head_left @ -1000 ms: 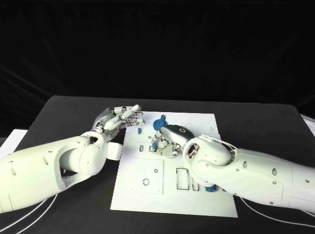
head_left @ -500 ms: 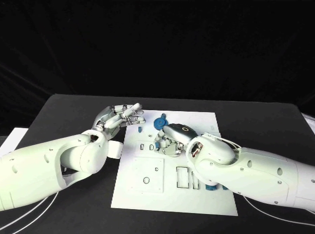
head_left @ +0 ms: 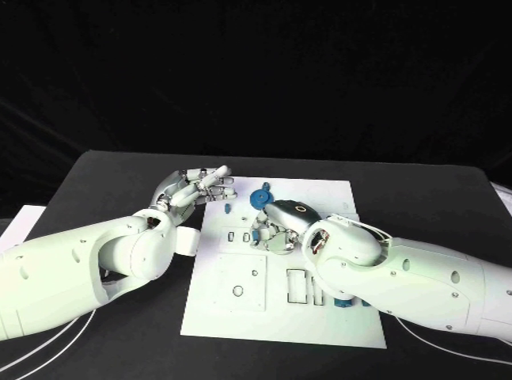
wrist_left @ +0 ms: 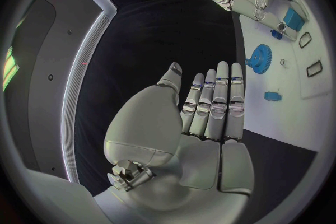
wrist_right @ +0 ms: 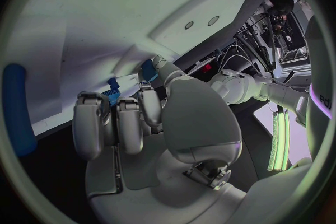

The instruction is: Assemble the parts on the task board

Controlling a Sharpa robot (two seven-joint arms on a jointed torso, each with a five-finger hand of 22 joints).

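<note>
The task board [head_left: 281, 269] lay in the middle of the black table [head_left: 108, 178], a white plate with rectangular cut-outs. A blue gear [head_left: 263, 198] sat near its far edge, with a small blue part [head_left: 229, 210] just beside the left hand. Against the frame a second earlier, the right hand [head_left: 276, 226] had edged slightly toward the board's right side, and the left hand [head_left: 199, 188] had barely shifted. The left hand hovered over the board's far left corner, palm flat, fingers straight and together, holding nothing. The right hand was held above the board, fingers curled; a blue piece [wrist_right: 112, 93] showed at its fingertips, but whether it gripped it I could not tell. White paper [head_left: 14, 229] lay at the table's left edge; behind was dark.
</note>
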